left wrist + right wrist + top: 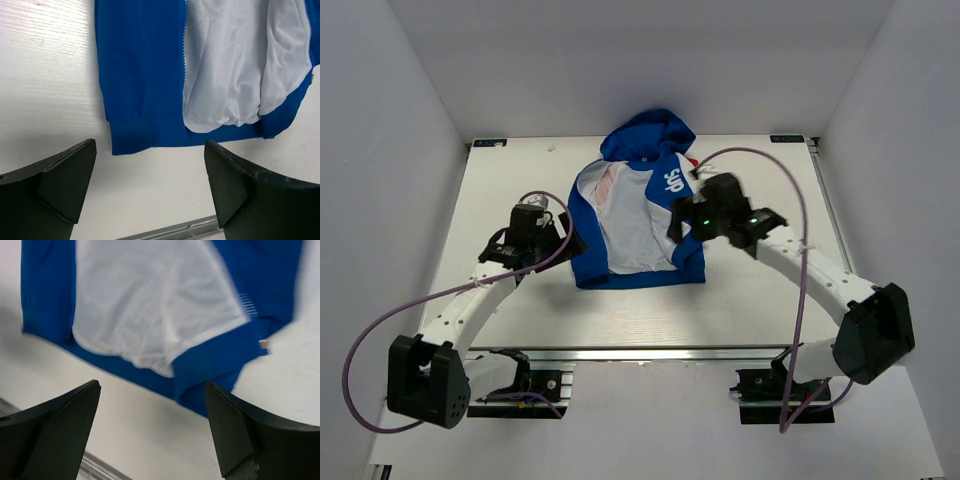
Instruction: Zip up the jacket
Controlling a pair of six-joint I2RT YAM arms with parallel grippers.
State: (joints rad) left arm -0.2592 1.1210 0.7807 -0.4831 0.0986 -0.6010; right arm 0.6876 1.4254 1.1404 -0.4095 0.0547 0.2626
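The blue hooded jacket (635,215) lies open on the white table, hood toward the back, its white mesh lining facing up. In the left wrist view the jacket's left front panel and hem (142,100) and the lining (235,65) show, with a zipper edge between them. In the right wrist view the lining (150,305) and the blue hem (220,365) show. My left gripper (565,240) is open and empty just left of the jacket's lower left corner. My right gripper (682,222) is open and empty over the jacket's right side.
White walls enclose the table on the left, back and right. The table's metal front rail (640,352) runs along the near edge, also in the left wrist view (170,231). Purple cables (800,290) loop from both arms.
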